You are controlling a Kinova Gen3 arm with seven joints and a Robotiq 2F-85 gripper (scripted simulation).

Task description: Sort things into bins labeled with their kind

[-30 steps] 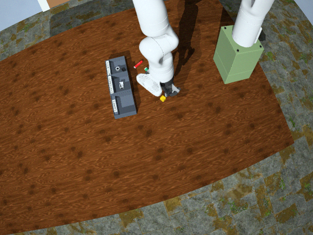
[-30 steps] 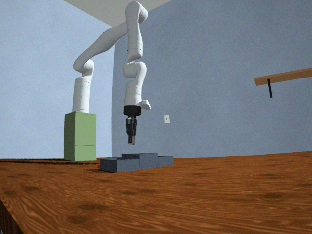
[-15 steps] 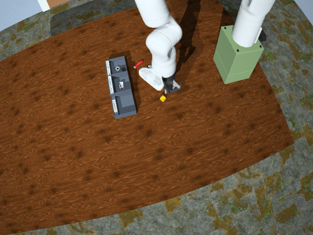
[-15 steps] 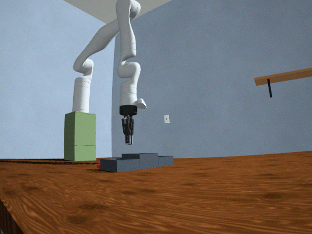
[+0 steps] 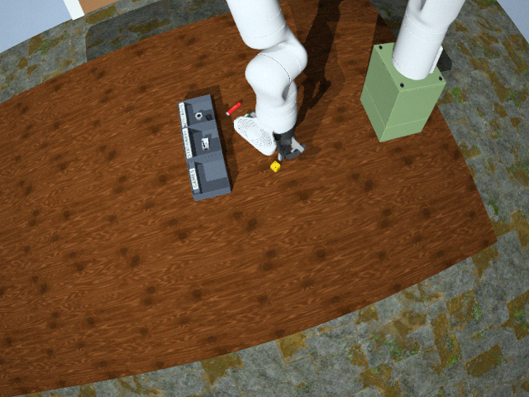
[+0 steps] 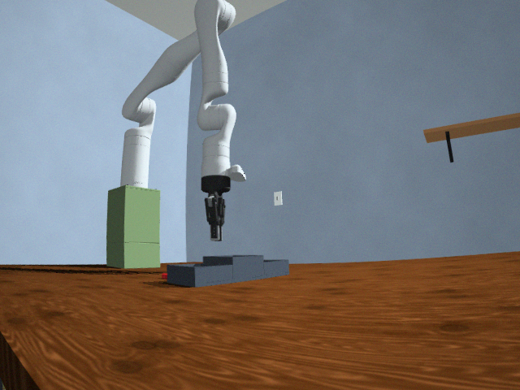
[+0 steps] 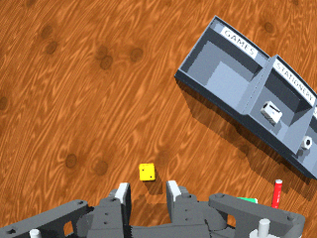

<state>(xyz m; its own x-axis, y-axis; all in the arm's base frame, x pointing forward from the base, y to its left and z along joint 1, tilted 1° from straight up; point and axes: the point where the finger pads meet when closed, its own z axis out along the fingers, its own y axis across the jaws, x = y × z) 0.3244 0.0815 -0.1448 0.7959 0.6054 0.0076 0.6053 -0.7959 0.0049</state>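
Note:
A small yellow die point(image 5: 275, 166) lies on the wooden table, to the right of the bin row; it also shows in the wrist view point(image 7: 147, 173). My gripper point(image 5: 285, 155) point(image 6: 215, 236) hangs well above the table, nearly over the die. Its fingers stand partly open with nothing between them. Three joined grey bins point(image 5: 201, 147) stand in a row point(image 7: 258, 93). The near bin, labelled GAMES point(image 5: 194, 179), is empty. The middle bin holds a small white thing point(image 5: 205, 144). The far bin holds a ring-shaped part point(image 5: 198, 115) and a small dark piece.
A red cylinder point(image 5: 233, 108) point(image 7: 277, 193) lies right of the far bin. A green item point(image 7: 248, 200) lies near it, mostly hidden by my arm in the overhead view. The arm's green pedestal point(image 5: 399, 93) stands at the table's right.

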